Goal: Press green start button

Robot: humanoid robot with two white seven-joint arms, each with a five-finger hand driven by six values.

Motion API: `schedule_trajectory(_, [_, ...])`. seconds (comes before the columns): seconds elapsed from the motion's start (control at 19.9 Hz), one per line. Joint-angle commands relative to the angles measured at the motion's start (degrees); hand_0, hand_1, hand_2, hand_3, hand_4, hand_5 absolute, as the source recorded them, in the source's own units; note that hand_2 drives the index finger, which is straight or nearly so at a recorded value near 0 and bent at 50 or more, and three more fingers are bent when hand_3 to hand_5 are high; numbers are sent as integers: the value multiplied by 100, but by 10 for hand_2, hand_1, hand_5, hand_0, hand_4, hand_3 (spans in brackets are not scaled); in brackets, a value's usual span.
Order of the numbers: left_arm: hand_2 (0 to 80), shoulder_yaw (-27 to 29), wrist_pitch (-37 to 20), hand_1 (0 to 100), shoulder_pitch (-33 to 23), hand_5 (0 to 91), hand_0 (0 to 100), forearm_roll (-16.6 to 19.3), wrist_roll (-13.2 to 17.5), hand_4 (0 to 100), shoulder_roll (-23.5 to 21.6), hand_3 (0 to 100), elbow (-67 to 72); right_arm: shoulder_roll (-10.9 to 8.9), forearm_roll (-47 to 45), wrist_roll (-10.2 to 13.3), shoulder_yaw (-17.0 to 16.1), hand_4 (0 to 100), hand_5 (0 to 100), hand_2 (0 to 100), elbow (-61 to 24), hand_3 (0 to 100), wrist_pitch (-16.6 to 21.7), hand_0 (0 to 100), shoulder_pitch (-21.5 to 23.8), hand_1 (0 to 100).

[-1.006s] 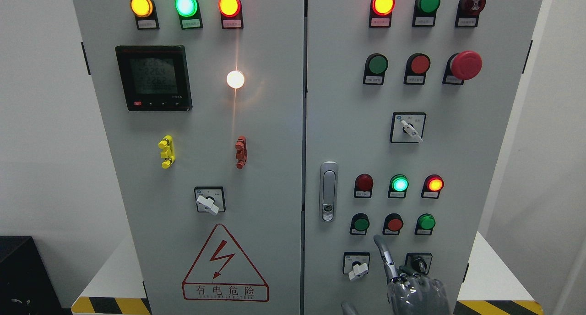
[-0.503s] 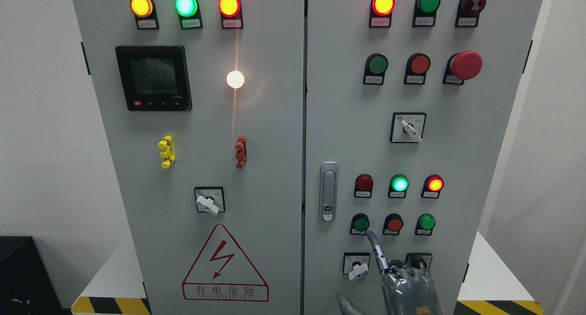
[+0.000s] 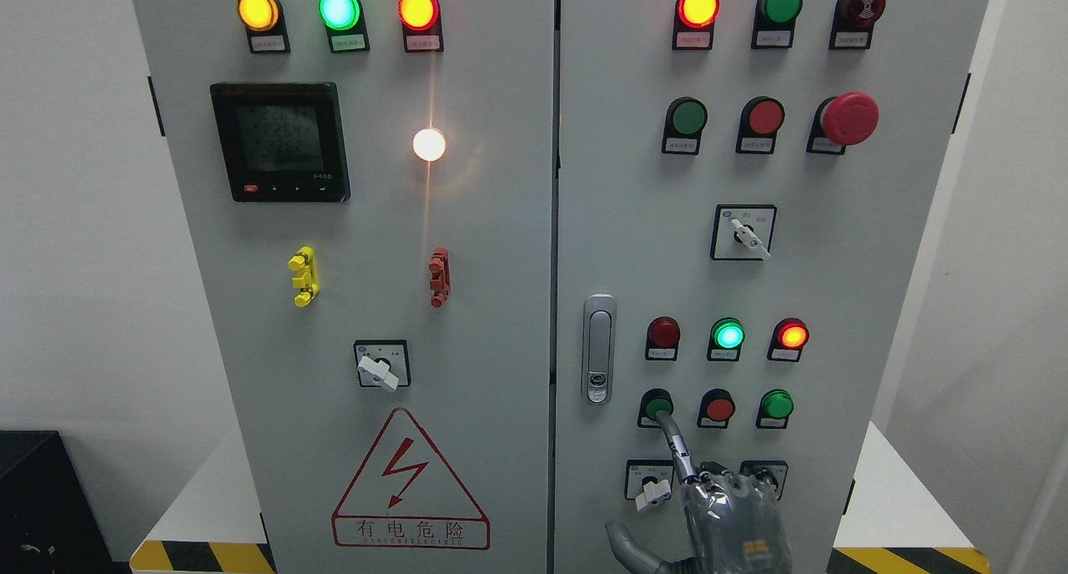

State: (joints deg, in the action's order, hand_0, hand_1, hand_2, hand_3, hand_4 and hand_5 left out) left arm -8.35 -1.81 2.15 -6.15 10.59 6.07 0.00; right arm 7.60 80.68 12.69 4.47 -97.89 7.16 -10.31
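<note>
The grey control cabinet (image 3: 551,224) fills the head view. My right hand (image 3: 727,516) comes up from the bottom edge, right of the middle, in front of the right door. Its index finger (image 3: 674,442) is stretched up and to the left, and its tip touches the lower edge of the leftmost green push button (image 3: 657,404) in the lower button row. The other fingers are curled and hold nothing; the thumb (image 3: 626,541) sticks out to the left. The left arm does not show.
A red button (image 3: 718,408) and a second green button (image 3: 777,405) sit right of the touched one. Above them are a dark red (image 3: 664,333), a lit green (image 3: 727,335) and a lit red lamp (image 3: 792,335). A white selector switch (image 3: 652,492) and the door handle (image 3: 597,349) lie close by.
My right hand has moved up and to the left. The index fingertip went from below and left of the red button to the leftmost green button and now touches it.
</note>
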Motion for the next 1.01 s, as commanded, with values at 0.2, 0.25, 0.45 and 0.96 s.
schedule_trajectory(0.2, [0, 0, -3, 556, -13, 0, 120, 0, 13, 0, -1, 0, -158, 5, 0, -39, 10, 877, 972, 0, 402, 968, -31, 102, -199, 304])
schedule_trajectory(0.25, [0, 0, -3, 556, -13, 0, 120, 0, 22, 0, -1, 0, -158, 5, 0, -39, 10, 877, 972, 0, 411, 968, -48, 102, -208, 304])
schedule_trajectory(0.45, [0, 0, -3, 556, -39, 0, 120, 0, 22, 0, -1, 0, -158, 5, 0, -47, 19, 875, 972, 0, 420, 968, -110, 104, -217, 303])
schedule_trajectory(0.96, [0, 0, -3, 556, -39, 0, 120, 0, 22, 0, -1, 0, -158, 14, -52, -74, 19, 874, 974, 0, 359, 973, -92, 116, -208, 300])
